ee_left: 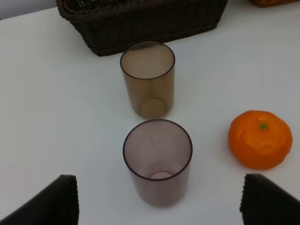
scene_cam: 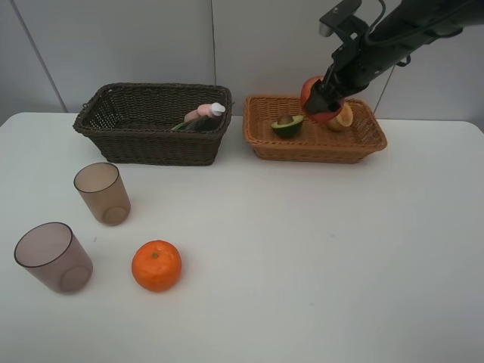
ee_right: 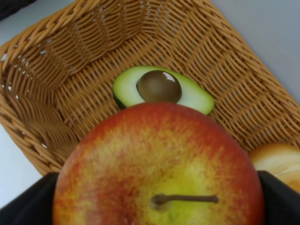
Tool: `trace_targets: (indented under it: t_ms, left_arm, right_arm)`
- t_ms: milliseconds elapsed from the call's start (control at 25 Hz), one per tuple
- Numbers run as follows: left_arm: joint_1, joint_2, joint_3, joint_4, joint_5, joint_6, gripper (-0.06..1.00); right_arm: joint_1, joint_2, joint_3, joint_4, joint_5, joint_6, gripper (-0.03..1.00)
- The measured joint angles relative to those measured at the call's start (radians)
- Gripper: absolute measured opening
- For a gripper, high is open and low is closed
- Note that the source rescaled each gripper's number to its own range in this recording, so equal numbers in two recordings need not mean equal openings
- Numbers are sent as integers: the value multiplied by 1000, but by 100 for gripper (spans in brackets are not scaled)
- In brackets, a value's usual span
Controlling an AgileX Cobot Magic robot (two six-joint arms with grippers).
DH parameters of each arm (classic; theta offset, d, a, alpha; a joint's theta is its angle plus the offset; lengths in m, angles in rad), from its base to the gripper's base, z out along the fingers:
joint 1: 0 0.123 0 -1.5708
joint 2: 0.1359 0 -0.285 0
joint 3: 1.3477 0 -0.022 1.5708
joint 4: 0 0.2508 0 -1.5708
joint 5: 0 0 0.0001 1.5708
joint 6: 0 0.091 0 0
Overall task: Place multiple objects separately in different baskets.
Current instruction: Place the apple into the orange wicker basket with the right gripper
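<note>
My right gripper (scene_cam: 321,98) is shut on the red apple (scene_cam: 309,88) and holds it above the light tan basket (scene_cam: 314,155). Below it in that basket lie the halved avocado (scene_cam: 287,125) and the pale yellowish-orange cut fruit (scene_cam: 342,117). The right wrist view shows the apple (ee_right: 159,164) close up, with the avocado (ee_right: 159,89) under it. A pink spray bottle (scene_cam: 204,113) and a dark bottle (scene_cam: 198,125) lie in the dark brown basket (scene_cam: 151,144). Two brownish cups (scene_cam: 102,193) (scene_cam: 53,257) and the orange (scene_cam: 156,265) stand on the table at the left. My left gripper (ee_left: 161,199) is open above the near cup (ee_left: 158,159).
The white table (scene_cam: 318,249) stretches from the baskets to the front edge. In the left wrist view the far cup (ee_left: 147,77) stands in front of the dark basket (ee_left: 150,23), and the orange (ee_left: 260,139) sits beside the near cup.
</note>
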Motion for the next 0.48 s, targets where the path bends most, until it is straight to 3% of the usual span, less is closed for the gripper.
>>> trace_targets:
  t_ms: [120, 280, 480]
  left_arm:
    - [0, 0, 0, 0, 0, 0, 94]
    - [0, 0, 0, 0, 0, 0, 94]
    - [0, 0, 0, 0, 0, 0, 94]
  right_arm:
    - [0, 0, 0, 0, -6, 0, 75]
    - [0, 0, 0, 0, -42, 0, 95]
    - [0, 0, 0, 0, -45, 0, 98]
